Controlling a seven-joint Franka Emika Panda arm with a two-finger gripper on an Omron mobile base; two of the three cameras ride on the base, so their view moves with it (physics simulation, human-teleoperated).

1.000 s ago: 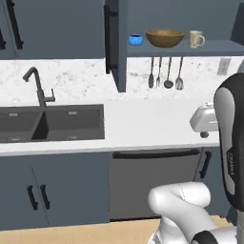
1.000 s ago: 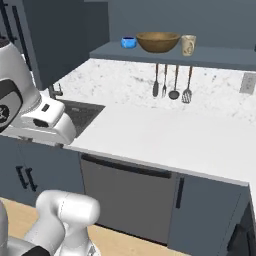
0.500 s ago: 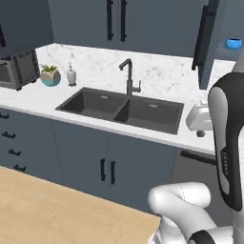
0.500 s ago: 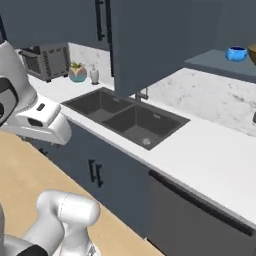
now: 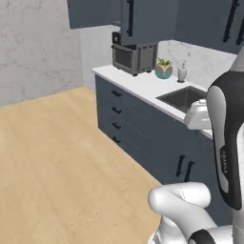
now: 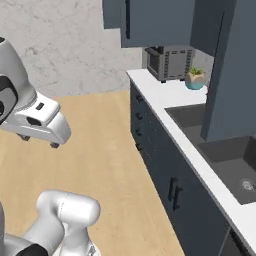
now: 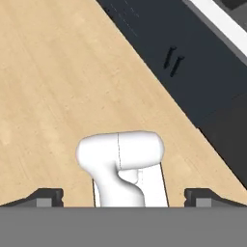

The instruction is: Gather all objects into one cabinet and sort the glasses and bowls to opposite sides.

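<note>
Teal pot (image 5: 163,71) holds a small green plant (image 5: 164,62).

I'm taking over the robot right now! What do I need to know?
Tool: open, holding nothing, pointing down at the wooden floor.
Where things are: the base faces the counter end with the toaster oven, potted plant and sink. The wall cabinet above the toaster oven is open.
Done: nothing gathered or sorted that I can tell from here.
Left: fetch the bowls, mug and cup, put them all in one cabinet, glasses on one side and bowls on the other.
</note>
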